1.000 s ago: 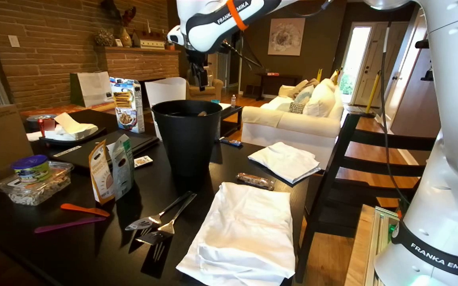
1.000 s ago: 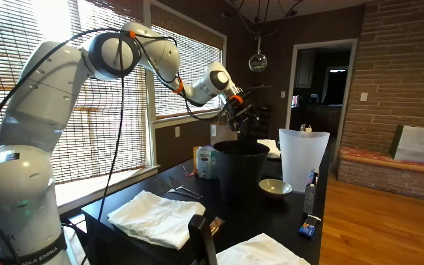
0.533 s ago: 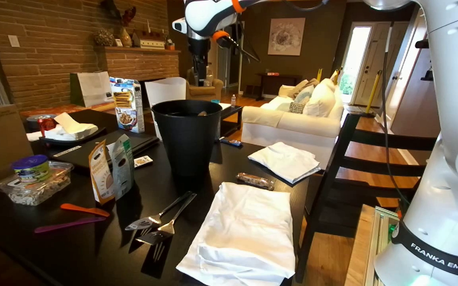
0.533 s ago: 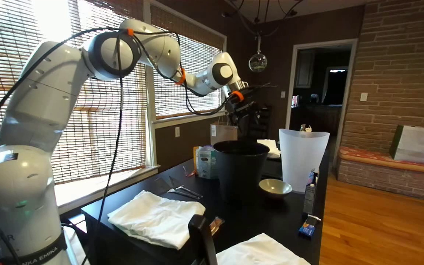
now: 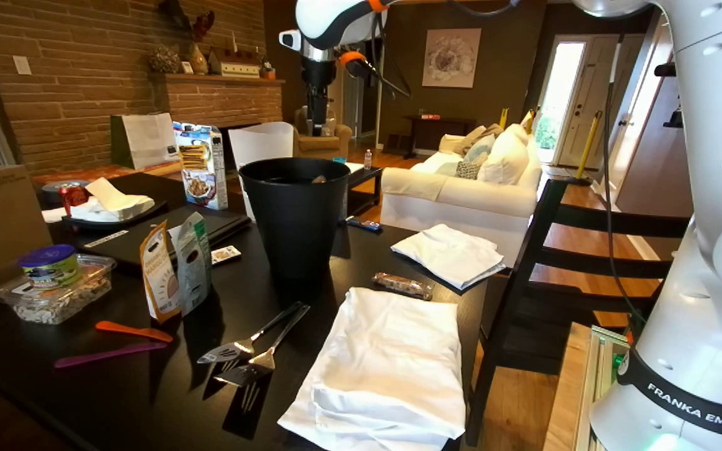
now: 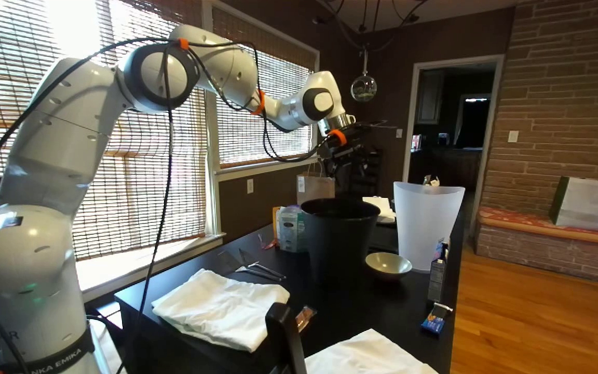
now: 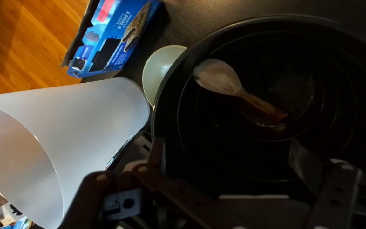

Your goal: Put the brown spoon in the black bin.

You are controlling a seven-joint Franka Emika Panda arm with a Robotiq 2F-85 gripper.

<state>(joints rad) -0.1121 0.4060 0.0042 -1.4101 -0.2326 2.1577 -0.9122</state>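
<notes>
Because the brown spoon (image 7: 233, 85) slants inside the black bin (image 5: 298, 225), head left, handle right in the wrist view, beyond my gripper (image 7: 229, 152), whose fingers (image 7: 300, 159) stand wide apart and empty, I'd retreat clear, though darkness hides where the handle rests.

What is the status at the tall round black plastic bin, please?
Jaws open, holding nothing. Slender brown wooden spoon inside black bin, bowl end up. Frosted white plastic bin nearby, not covering black bin's mouth.

White arm (image 6: 78, 104), black cables (image 6: 170, 130), orange straps (image 6: 337, 137), "FRANKA EMIKA" band (image 5: 690, 401), dark jaws.
</notes>
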